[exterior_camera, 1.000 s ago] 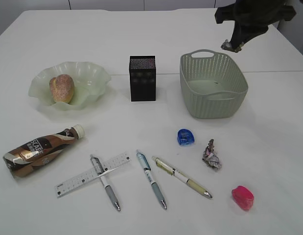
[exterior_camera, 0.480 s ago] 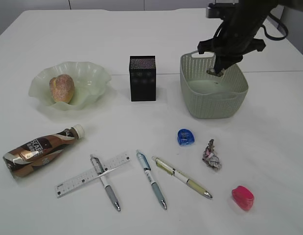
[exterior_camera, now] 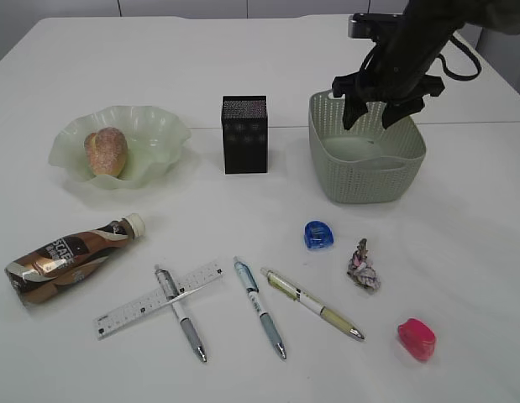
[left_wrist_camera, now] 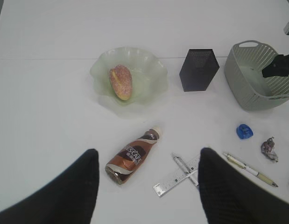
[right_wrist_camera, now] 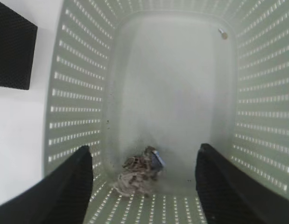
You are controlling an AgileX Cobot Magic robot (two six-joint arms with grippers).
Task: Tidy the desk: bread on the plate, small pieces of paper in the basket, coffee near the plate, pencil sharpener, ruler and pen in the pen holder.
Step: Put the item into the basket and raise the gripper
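My right gripper (exterior_camera: 370, 113) is open above the green basket (exterior_camera: 369, 172); a crumpled paper (right_wrist_camera: 138, 175) lies loose on the basket floor between its fingers. Another crumpled paper (exterior_camera: 363, 267) lies on the table. Bread (exterior_camera: 107, 151) sits on the green plate (exterior_camera: 159, 126). The coffee bottle (exterior_camera: 66, 256) lies on its side at the left. The ruler (exterior_camera: 159, 298), three pens (exterior_camera: 260, 308), a blue sharpener (exterior_camera: 318, 234) and a pink sharpener (exterior_camera: 417, 338) lie at the front. The black pen holder (exterior_camera: 244, 134) stands in the middle. My left gripper (left_wrist_camera: 146, 186) is open and empty, high above the bottle (left_wrist_camera: 134, 155).
One pen (exterior_camera: 181, 315) lies across the ruler. The basket wall (right_wrist_camera: 74, 102) surrounds my right fingers, and the pen holder (right_wrist_camera: 11, 51) is beside it on the left.
My right gripper came down from the upper right to over the basket and opened. The paper it carried now lies in the basket.
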